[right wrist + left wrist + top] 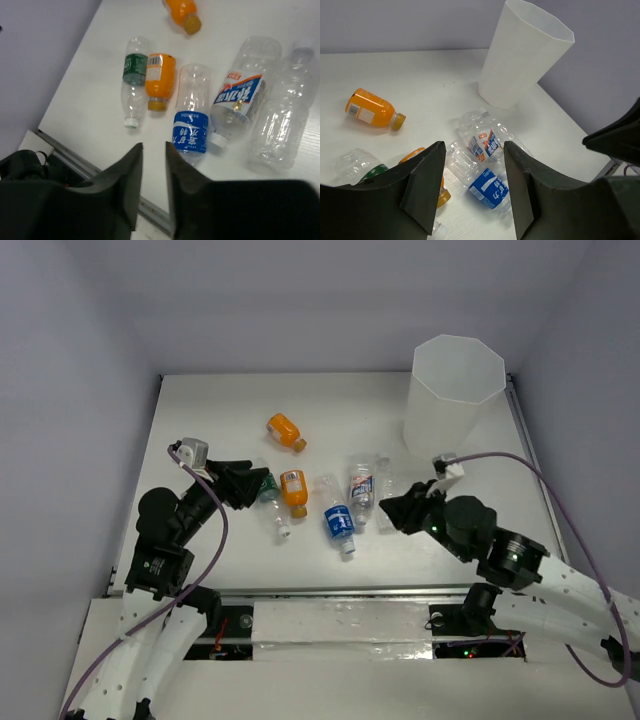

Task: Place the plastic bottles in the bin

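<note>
Several small plastic bottles lie on the white table. One orange bottle (285,431) lies apart at the back; it shows in the left wrist view (370,107). A second orange bottle (293,491), a green-label bottle (272,502), a blue-label bottle (338,520), a white-label bottle (361,485) and a clear bottle (280,115) lie in a loose row. The bin (455,395) stands upright at the back right. My left gripper (245,485) is open and empty, above the green-label bottle's left side. My right gripper (395,508) is empty with a narrow gap between its jaws, just right of the row.
A metal rail (330,592) runs along the table's front edge. Pale walls close in the left, back and right sides. A purple cable (560,490) loops over my right arm.
</note>
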`<state>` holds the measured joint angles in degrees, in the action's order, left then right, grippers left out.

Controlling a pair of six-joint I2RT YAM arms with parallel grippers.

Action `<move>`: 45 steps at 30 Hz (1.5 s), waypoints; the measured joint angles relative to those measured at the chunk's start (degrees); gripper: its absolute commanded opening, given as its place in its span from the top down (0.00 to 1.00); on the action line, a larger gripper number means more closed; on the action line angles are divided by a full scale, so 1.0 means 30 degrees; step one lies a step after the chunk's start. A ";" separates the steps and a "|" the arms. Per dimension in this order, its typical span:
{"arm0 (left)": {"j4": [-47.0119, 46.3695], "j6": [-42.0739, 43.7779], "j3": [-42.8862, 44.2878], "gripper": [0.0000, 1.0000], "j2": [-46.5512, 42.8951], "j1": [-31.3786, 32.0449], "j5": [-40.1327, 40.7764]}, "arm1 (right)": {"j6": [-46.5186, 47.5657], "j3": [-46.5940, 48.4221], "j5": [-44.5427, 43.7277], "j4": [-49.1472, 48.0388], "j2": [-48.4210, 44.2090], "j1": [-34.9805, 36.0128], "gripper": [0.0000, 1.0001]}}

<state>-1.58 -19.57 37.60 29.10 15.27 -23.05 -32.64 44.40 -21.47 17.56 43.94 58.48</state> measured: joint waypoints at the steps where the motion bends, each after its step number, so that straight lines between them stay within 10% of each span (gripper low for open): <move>1: 0.0007 0.0007 0.0000 0.53 0.0015 0.0000 -0.0058 | -0.0430 -0.0627 -0.0321 -0.0182 -0.1166 -0.0007 0.82; 10: 0.0051 0.0015 0.0000 0.71 -0.0015 -0.0175 -0.0051 | -0.2594 -0.1501 -0.1392 -0.0415 -0.0685 -0.0729 0.94; 15: 0.0233 -0.0051 0.0000 1.00 0.0015 -0.0211 0.0605 | -0.3162 -0.2353 -0.0393 -0.0648 0.2018 -0.2288 0.72; 20: 0.0656 -0.0066 0.0015 1.00 0.0313 -0.0211 0.1384 | -0.3009 -0.2710 0.1617 -0.2135 0.3672 -0.4626 0.26; 45: 0.0984 -0.0066 0.0015 0.90 0.0219 -0.0211 0.1858 | -0.0962 -0.0073 -0.0160 -0.1705 1.2371 -0.7934 0.24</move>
<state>1.37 -19.77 37.65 29.76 14.63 -17.47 -35.53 44.18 -21.96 12.45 81.06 34.68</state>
